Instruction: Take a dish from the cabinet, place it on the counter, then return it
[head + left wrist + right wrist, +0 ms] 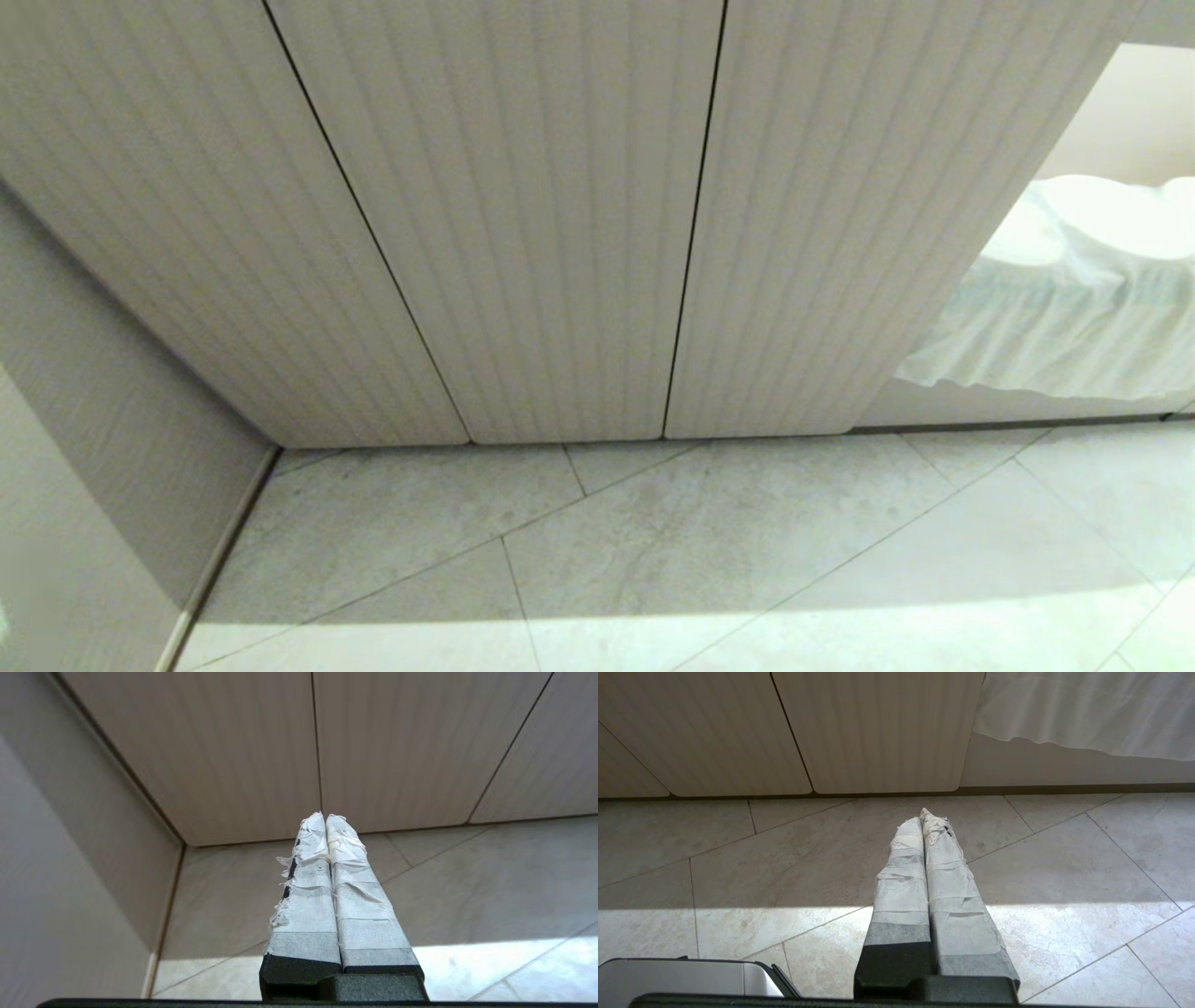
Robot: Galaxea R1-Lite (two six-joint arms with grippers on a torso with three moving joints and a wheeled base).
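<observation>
- With all doors shut, the cabinet [523,233] fills the head view, fluted fronts running down to its bottom edge at the tiled floor [709,551].
- Side wall [103,439] meets the cabinet at its left corner; white cloth [1074,299] hangs past its right edge.
- Dish: not visible anywhere, presumably behind the doors; counter also out of view.
- Left gripper [326,817]: taped fingers pressed together, empty, pointing at the cabinet's bottom edge near the left corner, not touching it.
- Right gripper [922,814]: fingers closed, empty, low over the floor and well apart from the doors; looks parked.
- Judgement: whether the dish went back inside can't be checked from here.
- Risk: no handles show, so closed fingertips may slip off a door seam; swinging near the side wall could clip it, or a door could open into the arm.
</observation>
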